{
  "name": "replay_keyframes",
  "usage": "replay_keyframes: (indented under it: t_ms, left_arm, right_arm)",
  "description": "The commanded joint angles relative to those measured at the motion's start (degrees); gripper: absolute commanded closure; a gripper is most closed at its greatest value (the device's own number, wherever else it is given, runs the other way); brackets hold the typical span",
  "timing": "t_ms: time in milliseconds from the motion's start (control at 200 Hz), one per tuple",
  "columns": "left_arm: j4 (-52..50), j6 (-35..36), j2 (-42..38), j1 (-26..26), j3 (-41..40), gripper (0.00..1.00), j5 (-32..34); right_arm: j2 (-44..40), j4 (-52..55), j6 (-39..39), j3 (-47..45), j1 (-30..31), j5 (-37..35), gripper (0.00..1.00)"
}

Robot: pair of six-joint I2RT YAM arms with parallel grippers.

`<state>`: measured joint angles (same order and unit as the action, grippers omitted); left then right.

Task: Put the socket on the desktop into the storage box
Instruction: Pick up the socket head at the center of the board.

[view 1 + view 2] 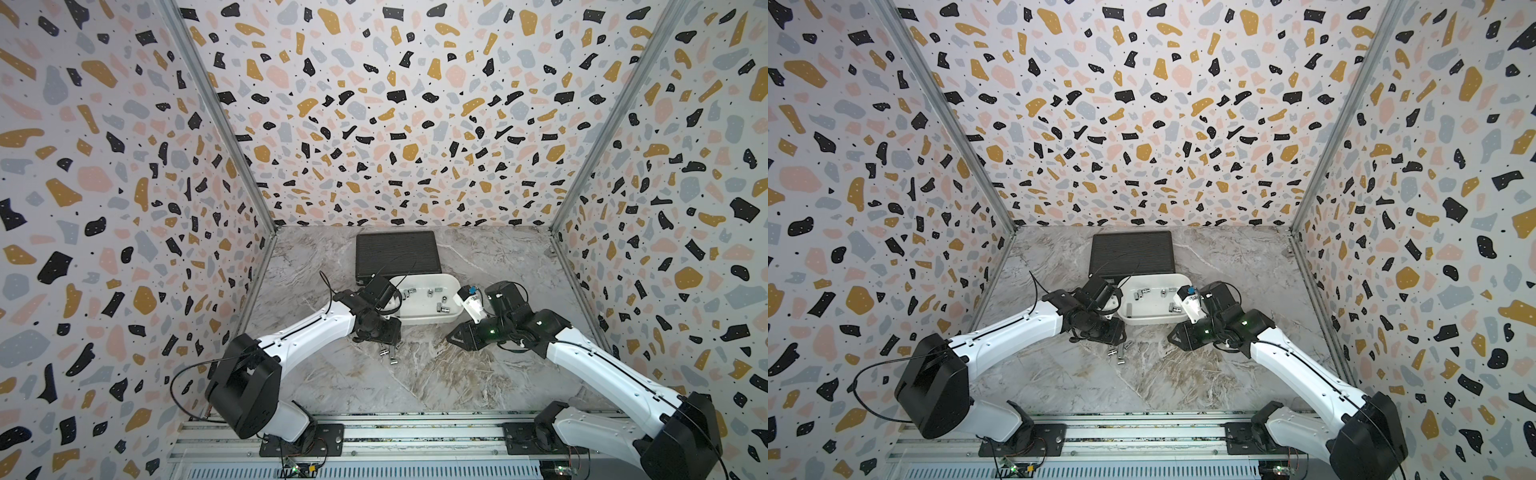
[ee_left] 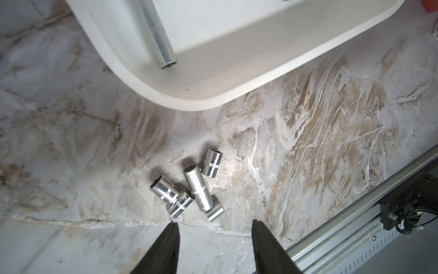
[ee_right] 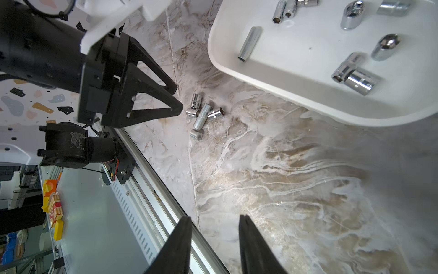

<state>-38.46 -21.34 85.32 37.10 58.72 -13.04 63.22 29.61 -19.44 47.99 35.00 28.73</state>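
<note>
Since the chrome sockets [image 2: 198, 191] on the surface [image 2: 308, 147] beside the storage box [image 2: 237, 78] look hard, dense and slick, I'd pinch one across its barrel with my empty, parted left gripper [image 2: 214, 223].

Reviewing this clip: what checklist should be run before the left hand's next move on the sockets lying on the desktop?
1. Left hand open, empty: ok.
2. Loose sockets just ahead of it: ok.
3. One socket standing free to pinch: not ok, they lie bunched, several touching.
4. Storage box has bare floor left: ok.
5. Right hand apart from the pile, empty: ok.
</note>
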Motion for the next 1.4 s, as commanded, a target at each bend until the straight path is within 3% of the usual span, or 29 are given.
replay_keyframes:
  t_ms: [0,696,1392]
  left_arm:
    - [0.18,1.87,1.69,0.58,2.25,0.49,-0.12]
    - [2.14,3.43,11.99,3.75,5.51,0.56,-0.42]
    - [3.38,4.40,16.46,6.29,6.05,0.56,2.90]
  right_arm:
    - [-2.50,2.01,0.27,-0.98,0.30,0.27,0.62]
    - [-4.34,2.06,-0.16,-3.38,0.77,0.28,0.62]
    - [-4.69,1.07,-0.53,-4.34,0.77,0.71,0.62]
